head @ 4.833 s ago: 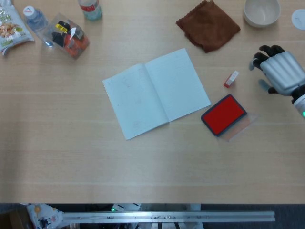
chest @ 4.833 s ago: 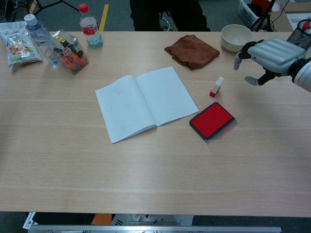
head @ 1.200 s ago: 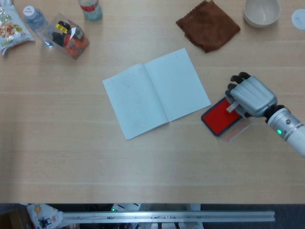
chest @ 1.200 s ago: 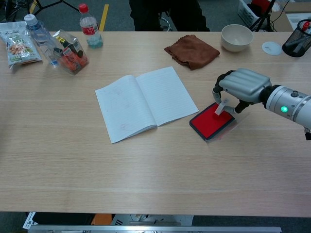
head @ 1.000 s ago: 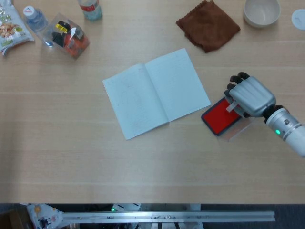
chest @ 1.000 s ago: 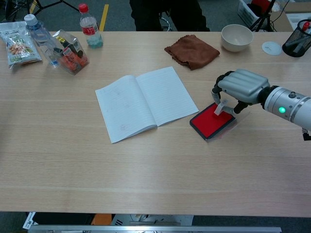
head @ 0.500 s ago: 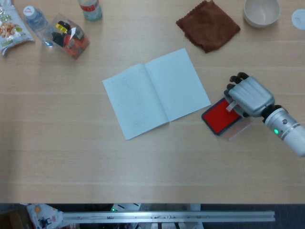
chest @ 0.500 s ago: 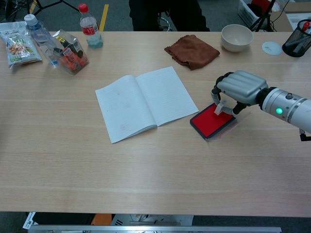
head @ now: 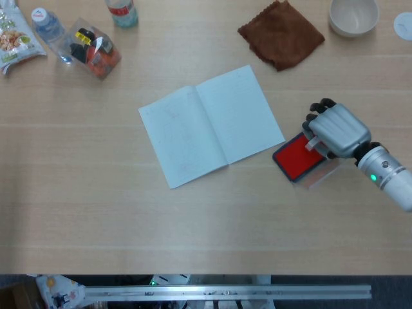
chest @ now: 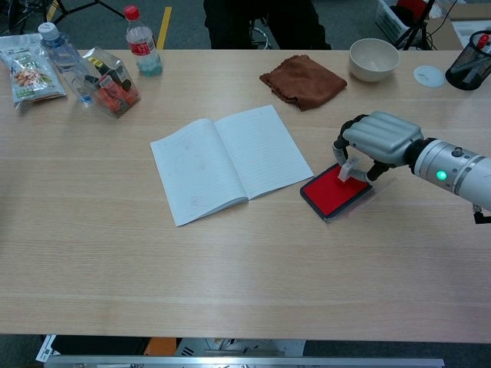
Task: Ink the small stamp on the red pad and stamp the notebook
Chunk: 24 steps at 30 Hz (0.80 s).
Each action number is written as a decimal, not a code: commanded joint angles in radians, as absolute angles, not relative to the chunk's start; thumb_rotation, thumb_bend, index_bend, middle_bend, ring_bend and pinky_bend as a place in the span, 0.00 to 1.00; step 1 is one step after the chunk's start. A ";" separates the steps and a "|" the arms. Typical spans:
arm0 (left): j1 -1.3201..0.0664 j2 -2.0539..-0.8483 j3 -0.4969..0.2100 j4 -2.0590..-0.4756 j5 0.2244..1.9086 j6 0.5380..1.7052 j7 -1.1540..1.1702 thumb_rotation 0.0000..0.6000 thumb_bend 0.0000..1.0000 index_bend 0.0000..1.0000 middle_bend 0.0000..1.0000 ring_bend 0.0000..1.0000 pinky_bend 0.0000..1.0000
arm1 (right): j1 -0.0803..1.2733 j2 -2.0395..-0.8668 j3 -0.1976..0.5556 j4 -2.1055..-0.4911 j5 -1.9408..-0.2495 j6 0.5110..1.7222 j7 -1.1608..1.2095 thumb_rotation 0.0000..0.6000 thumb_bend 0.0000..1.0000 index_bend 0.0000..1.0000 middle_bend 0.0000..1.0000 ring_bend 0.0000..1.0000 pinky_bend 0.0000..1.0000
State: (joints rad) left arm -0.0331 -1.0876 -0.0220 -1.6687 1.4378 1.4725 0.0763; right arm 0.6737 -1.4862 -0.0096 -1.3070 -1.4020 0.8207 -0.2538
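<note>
Right robot hand holds the small stamp pinched in its curled fingers, with the stamp's lower end down at the far corner of the red pad. The head view shows the same grip: right robot hand over the pad's far edge, the pale stamp poking out from under the fingers. Whether the stamp face is pressed flat on the ink cannot be told from either view. The left robot hand is not in view.

The open notebook lies right beside the pad, nearer the middle of the surface, its pages bare where they can be read.

The risks seem to lie in the contact and the carry. The stamp sits near the pad's corner and looks tilted, so it may pick up ink on one edge only and leave a partial mark. Pressing there could also tip or slide the pad, which rests loose on a clear sheet. A shallow pinch could let the stamp twist or drop on the way across.
</note>
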 commanded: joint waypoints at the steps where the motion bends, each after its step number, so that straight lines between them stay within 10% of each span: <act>1: -0.033 -1.087 -0.022 -1.669 1.437 1.472 0.075 1.00 0.30 0.13 0.06 0.06 0.04 | 0.675 -1.465 0.005 -1.335 -1.403 0.834 -0.227 1.00 0.37 0.72 0.47 0.22 0.21; 24: -0.020 -1.078 -0.012 -1.676 1.460 1.493 0.065 1.00 0.30 0.13 0.06 0.06 0.04 | 0.772 -1.614 0.095 -1.300 -1.291 0.789 -0.321 1.00 0.37 0.72 0.47 0.22 0.21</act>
